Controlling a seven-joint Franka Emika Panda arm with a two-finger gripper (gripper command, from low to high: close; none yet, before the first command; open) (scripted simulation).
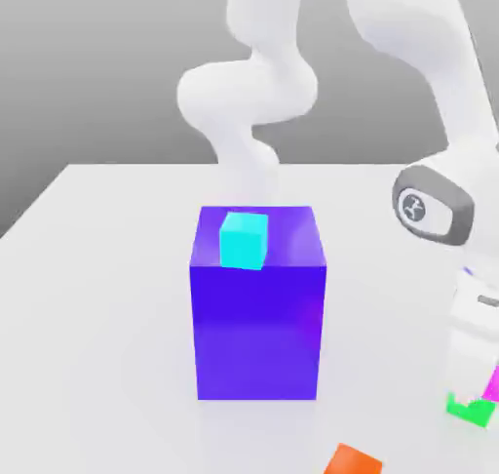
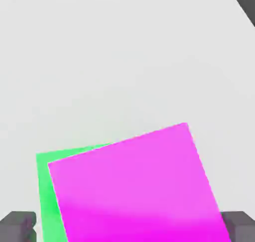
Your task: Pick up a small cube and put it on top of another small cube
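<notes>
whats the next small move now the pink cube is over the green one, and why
Probably lift the end effector straight up. The magenta cube already sits on the green cube, slightly twisted, and the right fingertip is right up against its side, so a vertical retreat should avoid nudging it.

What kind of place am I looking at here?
Most likely a computer-simulated test bench, not a real room: a plain white table, flat-coloured toy blocks like the big blue-violet block and cyan cube, against an empty grey backdrop.

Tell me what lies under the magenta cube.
The green cube lies under the magenta cube, which sits turned slightly askew; one green strip shows past its edge. The rest of the green top is covered.
</notes>
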